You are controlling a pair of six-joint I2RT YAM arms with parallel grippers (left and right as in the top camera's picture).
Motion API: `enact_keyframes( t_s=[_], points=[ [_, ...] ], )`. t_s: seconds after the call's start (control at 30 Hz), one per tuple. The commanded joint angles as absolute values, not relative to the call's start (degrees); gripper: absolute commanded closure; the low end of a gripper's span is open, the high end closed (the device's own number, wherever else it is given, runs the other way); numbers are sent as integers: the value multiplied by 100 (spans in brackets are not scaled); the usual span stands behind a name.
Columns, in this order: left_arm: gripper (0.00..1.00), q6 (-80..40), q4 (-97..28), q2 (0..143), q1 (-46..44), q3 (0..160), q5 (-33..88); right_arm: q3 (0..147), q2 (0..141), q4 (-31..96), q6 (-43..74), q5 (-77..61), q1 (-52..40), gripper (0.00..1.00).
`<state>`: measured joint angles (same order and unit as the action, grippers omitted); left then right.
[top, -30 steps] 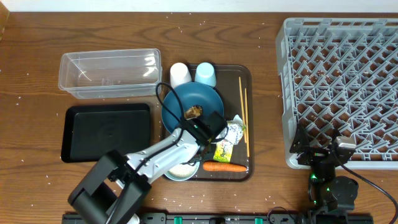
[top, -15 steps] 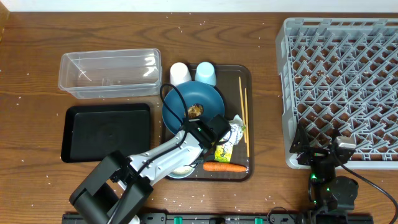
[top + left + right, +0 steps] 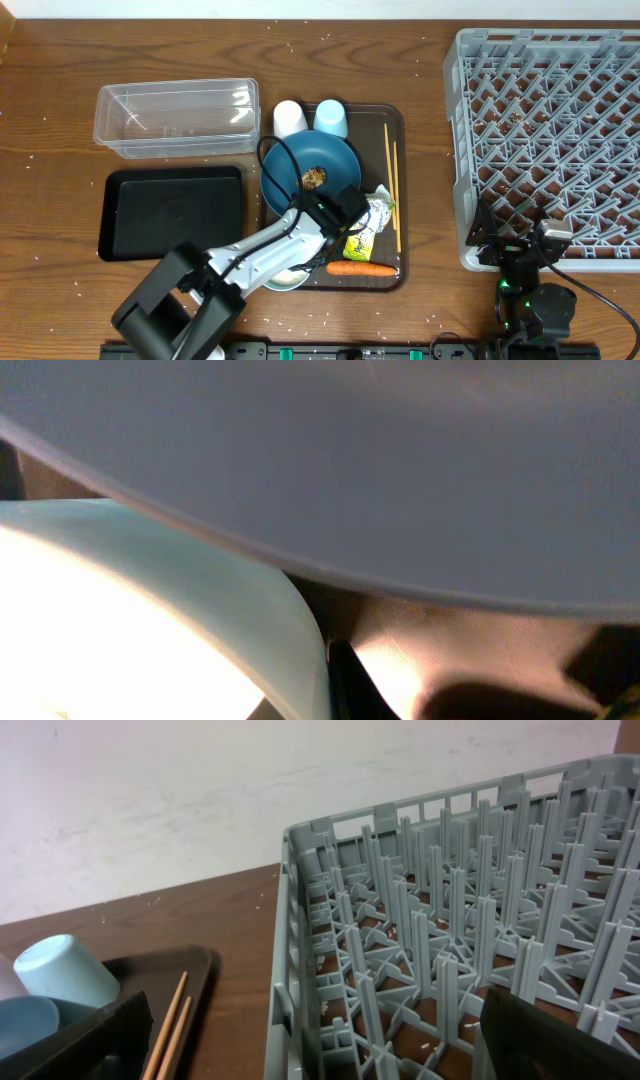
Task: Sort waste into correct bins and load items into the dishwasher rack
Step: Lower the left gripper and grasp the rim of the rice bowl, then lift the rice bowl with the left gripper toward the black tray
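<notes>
1. Compared with one second ago, the left arm point(image 3: 255, 248) is now covering more of the small white bowl point(image 3: 285, 278). The left tool point(image 3: 343, 206) is sitting slightly lower, at the near rim of the big blue plate point(image 3: 320, 155).
2. This tool is keeping its jaws together. In the left wrist view the plate underside is filling the top and the bowl is glowing at the lower left, but I cannot tell whether anything is pinched.
3. The small brown food lump point(image 3: 314, 178) is lying on the plate.
4. The plate and the bowl are resting on the brown serving tray point(image 3: 397, 118). The white cup point(image 3: 289, 118) and the light-blue cup point(image 3: 331, 118) are standing side by side at its far edge.
5. The crumpled wrapper point(image 3: 368, 222) is lying just right of the left tool, and the orange carrot point(image 3: 360, 268) is lying at the tray's near edge.
6. The chopsticks point(image 3: 391, 185) are lying along the tray's right side.
7. The clear tub point(image 3: 178, 92) and the black tray point(image 3: 170, 212) are sitting on the bench point(image 3: 60, 60) left of the serving tray.
8. The right tool point(image 3: 318, 1000) is holding its jaws wide apart, gripping nothing, near the grey rack point(image 3: 550, 100).
</notes>
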<state>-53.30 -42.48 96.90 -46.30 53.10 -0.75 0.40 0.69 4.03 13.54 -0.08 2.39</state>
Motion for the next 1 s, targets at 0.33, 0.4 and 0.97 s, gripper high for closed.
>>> enact_keyframes(
  t_s=[0.33, 0.4, 0.97],
  points=[
    [94, -4700, -4355, 8090, -4460, 5389, 255, 32, 49, 427, 1321, 14, 336, 1],
    [94, -4447, -4364, 7872, -4274, 5389, 252, 32, 49, 427, 1321, 14, 336, 1],
    [94, -2484, -3828, 7653, -644, 5380, 1503, 32, 49, 427, 1321, 14, 336, 1]
  ],
)
